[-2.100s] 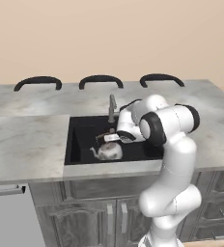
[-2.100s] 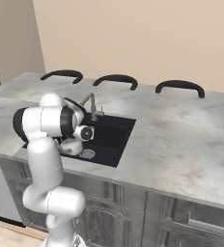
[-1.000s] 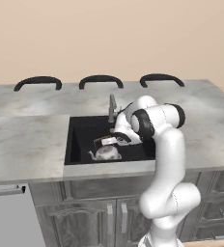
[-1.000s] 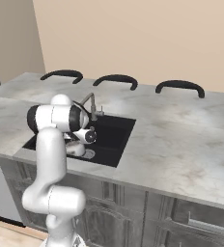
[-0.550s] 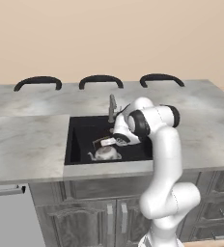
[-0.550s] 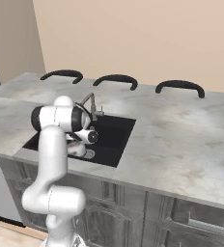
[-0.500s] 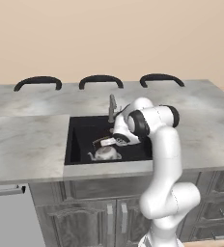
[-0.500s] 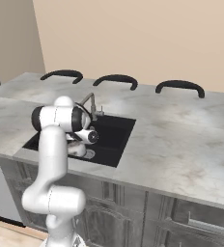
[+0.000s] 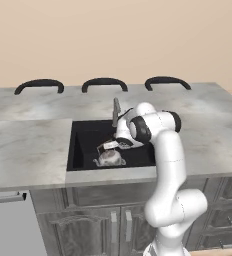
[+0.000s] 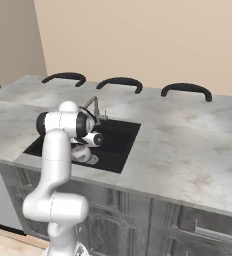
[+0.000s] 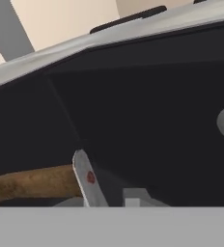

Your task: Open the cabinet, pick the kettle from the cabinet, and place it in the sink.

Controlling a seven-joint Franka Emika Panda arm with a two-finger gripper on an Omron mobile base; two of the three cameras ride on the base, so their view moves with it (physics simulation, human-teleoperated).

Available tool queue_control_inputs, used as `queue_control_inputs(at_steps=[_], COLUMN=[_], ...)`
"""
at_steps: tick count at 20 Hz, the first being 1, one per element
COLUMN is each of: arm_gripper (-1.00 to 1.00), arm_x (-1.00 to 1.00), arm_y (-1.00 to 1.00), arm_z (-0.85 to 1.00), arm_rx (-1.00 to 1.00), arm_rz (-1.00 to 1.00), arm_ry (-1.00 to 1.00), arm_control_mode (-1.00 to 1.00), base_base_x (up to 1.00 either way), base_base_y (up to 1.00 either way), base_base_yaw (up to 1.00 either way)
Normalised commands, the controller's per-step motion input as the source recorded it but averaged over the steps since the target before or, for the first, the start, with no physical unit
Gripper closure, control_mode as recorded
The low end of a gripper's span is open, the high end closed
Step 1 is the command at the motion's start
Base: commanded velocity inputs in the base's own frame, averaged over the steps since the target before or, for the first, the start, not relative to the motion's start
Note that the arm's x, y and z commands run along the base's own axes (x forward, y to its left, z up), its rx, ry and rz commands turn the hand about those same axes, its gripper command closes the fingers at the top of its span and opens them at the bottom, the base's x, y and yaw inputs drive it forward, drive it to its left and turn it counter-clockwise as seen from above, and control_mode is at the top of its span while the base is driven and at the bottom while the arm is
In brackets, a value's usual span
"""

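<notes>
The scene is viewed from behind the arm by two base cameras, both aimed forward and down from mid range: in the left base view the arm rises at 5 o'clock, in the right base view at 7 o'clock. The sink (image 9: 83, 145) (image 10: 119, 142), the faucet (image 9: 115, 111) (image 10: 92, 104) and the marble countertop (image 9: 28, 145) (image 10: 188, 150) are shared by both. The hand view is taken from very close inside the sink (image 11: 147, 106), rolled, with the rim running from 9 toward 2 o'clock.

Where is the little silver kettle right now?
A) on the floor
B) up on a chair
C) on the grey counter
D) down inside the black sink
D: the kettle sits on the bottom of the black sink, with the marble counter all around it.
</notes>
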Motion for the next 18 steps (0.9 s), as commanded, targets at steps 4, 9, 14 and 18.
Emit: queue_control_inputs(at_steps=[4, 9, 14, 18], arm_gripper=[1.0, -1.0, -1.0, -1.0], arm_x=[0.08, -0.04, -0.09, -0.07], arm_y=[0.04, 0.0, 0.0, 0.0], arm_z=[-0.15, -0.16, -0.18, -0.13], arm_rx=[0.0, 0.0, 0.0, 0.0], arm_rz=[0.0, 0.0, 0.0, 0.0], arm_ry=[0.0, 0.0, 0.0, 0.0], arm_control_mode=[-1.0, -1.0, -1.0, -1.0], base_base_x=[0.0, 0.0, 0.0, 0.0], base_base_y=[0.0, 0.0, 0.0, 0.0], base_base_yaw=[0.0, 0.0, 0.0, 0.0])
